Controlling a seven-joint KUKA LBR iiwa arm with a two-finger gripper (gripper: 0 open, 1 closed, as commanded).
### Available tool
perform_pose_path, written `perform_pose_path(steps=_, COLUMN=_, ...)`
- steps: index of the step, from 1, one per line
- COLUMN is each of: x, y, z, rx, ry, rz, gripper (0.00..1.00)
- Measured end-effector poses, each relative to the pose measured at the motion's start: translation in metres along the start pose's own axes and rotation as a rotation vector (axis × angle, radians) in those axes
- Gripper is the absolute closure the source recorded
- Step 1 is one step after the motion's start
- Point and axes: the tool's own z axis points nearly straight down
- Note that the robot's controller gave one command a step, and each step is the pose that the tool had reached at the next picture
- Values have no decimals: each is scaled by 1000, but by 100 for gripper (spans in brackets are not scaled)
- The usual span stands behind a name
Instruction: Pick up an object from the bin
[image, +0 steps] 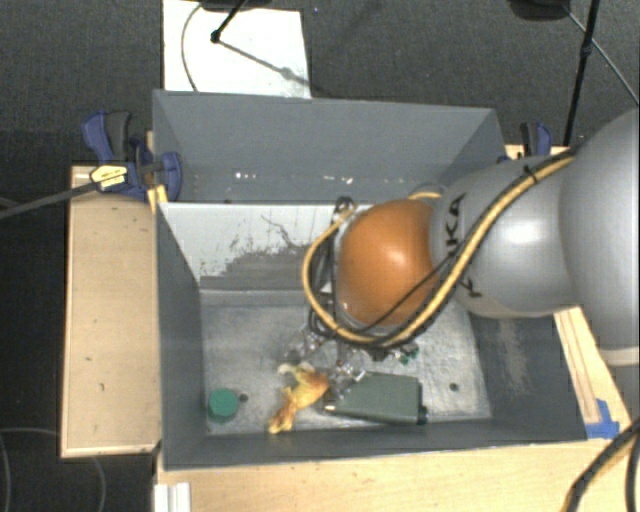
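Silver and bulky, the robot arm (560, 230) sits closest to the lens. It reaches in from the right, with a glossy orange dome-shaped cover (385, 262) at its wrist and black-and-yellow cables (322, 290) looped round it. Beneath the dome the gripper (325, 365) hangs low, toward the front of the grey metal bin (180, 330). Its metal parts are lost in shadow, so I cannot tell whether it is open or closed.

Just under it lies a small yellow plastic animal figure (298, 400), lanky and on its side. Right beside that rests a flat dark grey-green rectangular block (382, 400). Well apart, near the front left corner, sits a small green round cap (224, 403).

The bin's floor is scuffed and speckled, and pale scrape marks run up its sloping back wall. Dark, finely textured flooring (70, 60) surrounds it.
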Motion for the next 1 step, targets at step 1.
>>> perform_pose_path(steps=1, x=0, y=0, z=0, rx=0, ry=0, rz=0, gripper=100)
